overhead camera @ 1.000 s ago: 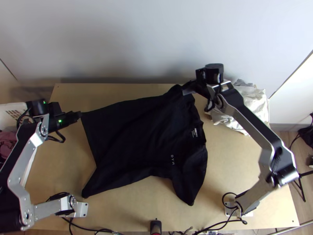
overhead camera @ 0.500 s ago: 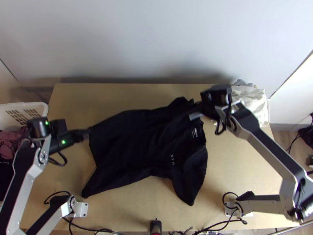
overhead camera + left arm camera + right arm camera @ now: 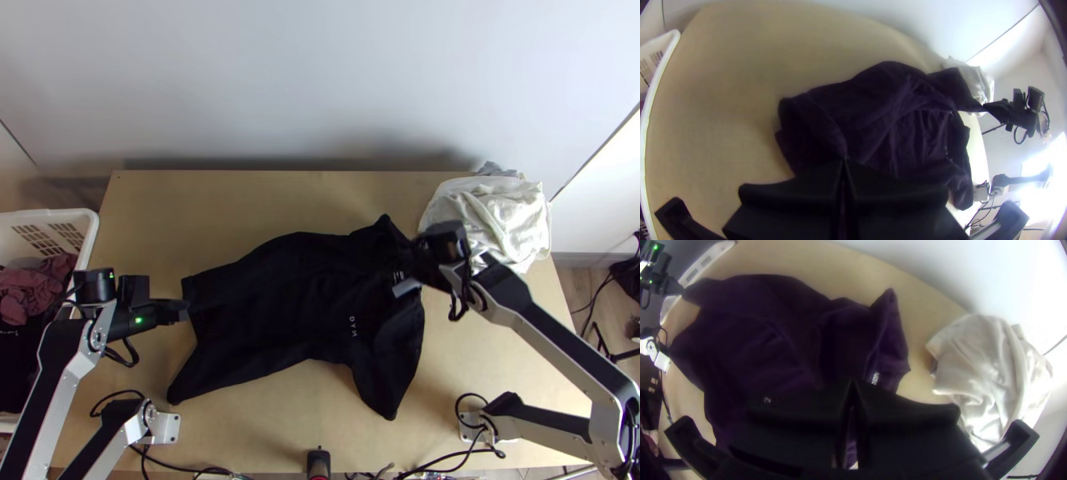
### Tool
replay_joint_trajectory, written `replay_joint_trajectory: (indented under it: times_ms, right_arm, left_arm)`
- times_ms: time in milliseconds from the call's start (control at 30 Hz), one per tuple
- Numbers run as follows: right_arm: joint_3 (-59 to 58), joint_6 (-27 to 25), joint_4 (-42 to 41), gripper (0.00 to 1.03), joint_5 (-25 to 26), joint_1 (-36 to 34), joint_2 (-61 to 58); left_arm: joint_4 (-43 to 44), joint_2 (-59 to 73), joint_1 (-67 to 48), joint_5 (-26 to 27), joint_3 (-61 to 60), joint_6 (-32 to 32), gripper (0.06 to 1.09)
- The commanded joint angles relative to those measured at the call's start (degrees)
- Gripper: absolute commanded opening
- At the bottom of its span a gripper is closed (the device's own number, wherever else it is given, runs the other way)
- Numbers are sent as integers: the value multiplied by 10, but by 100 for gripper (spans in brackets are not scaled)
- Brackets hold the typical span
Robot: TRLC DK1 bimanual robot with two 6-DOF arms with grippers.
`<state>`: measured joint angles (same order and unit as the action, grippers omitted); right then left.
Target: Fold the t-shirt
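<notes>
My desk [image 3: 240,200] is light wood. Across its middle lies the black t-shirt [image 3: 280,320], its near side flat on the wood, hem toward my left and collar toward my right. White cloth [image 3: 512,216] sits bunched at the far right corner, near the t-shirt. Along the near edge, left and right, are my arms' mounting plates [image 3: 168,428], with black cables [image 3: 440,465] running beside them.

The left arm [image 3: 60,376] climbs from the lower left, its gripper, the left gripper [image 3: 182,310], pointing right, fingertips together. The right arm [image 3: 552,340] slants up from the lower right, elbow bent; the right gripper [image 3: 404,270] points left near centre, pinched closed.
</notes>
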<state>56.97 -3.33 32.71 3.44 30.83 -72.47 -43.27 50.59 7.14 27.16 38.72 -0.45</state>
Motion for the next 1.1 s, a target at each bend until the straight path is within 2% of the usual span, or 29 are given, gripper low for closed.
replay_joint_trajectory:
  times_ms: [0,233,433,500,533,567,600,633,667,700,733,800,833,933,1067]
  right_arm:
    - [-49,-26,60,3,-6,46,36]
    - [-98,-36,62,3,-12,73,44]
    - [-159,-40,-10,3,-12,62,21]
    - [-167,-37,-40,3,-12,60,5]
    - [-164,-34,-48,3,-12,57,0]
    - [-157,-34,-48,3,-12,54,0]
    - [-152,-33,-50,3,-12,51,7]
    - [-150,-33,-59,3,-12,50,22]
    - [-145,-31,-65,8,-12,44,40]
    - [-140,-21,-65,17,-13,41,61]
    - [-136,-13,-63,34,-14,41,83]
    - [-126,12,-28,80,-34,37,127]
    - [-121,20,-10,90,-51,36,142]
    - [-109,23,39,98,-74,36,173]
    - [-108,35,123,98,-113,33,160]
  left_arm:
    - [-41,16,17,-4,-17,75,10]
    - [-89,48,3,-6,-22,110,10]
    - [-89,72,4,-6,-16,110,10]
    - [-70,95,24,-6,-6,99,16]
    - [-71,110,35,-5,1,97,31]
    - [-72,124,39,-5,7,92,59]
    - [-78,133,40,-6,14,91,93]
    - [-82,138,45,-5,20,91,105]
    - [-89,138,46,-6,28,92,104]
    - [-102,130,46,-5,36,99,104]
    - [-116,111,48,-5,43,111,104]
    - [-119,59,55,-5,51,116,104]
    - [-118,31,55,-4,51,116,104]
    - [-122,-48,48,6,41,114,104]
    - [-125,-113,12,8,15,108,104]
